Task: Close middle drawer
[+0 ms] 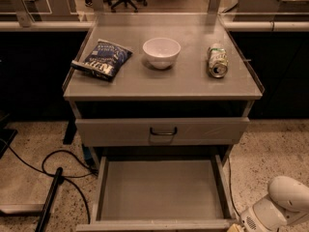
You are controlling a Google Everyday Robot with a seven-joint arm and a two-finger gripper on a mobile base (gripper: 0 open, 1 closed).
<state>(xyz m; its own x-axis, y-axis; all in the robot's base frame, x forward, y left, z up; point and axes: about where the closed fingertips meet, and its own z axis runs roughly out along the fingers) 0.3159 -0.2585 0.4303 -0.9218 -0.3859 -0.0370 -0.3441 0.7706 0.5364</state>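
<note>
The middle drawer (159, 192) stands pulled far out toward me, under the shut top drawer (120, 132) with its dark bar handle (163, 131). Its grey inside is empty and its front edge (154, 224) lies at the bottom of the view. My gripper (234, 227) is at the bottom right, just beside the drawer's front right corner, at the end of the white arm (282, 202). Most of the gripper is cut off by the frame edge. The lowest drawer is hidden.
On the cabinet top (193, 83) lie a dark blue chip bag (103, 59), a white bowl (161, 51) and a can on its side (217, 60). Black cables (58, 161) and a dark pole (48, 202) lie on the speckled floor at the left.
</note>
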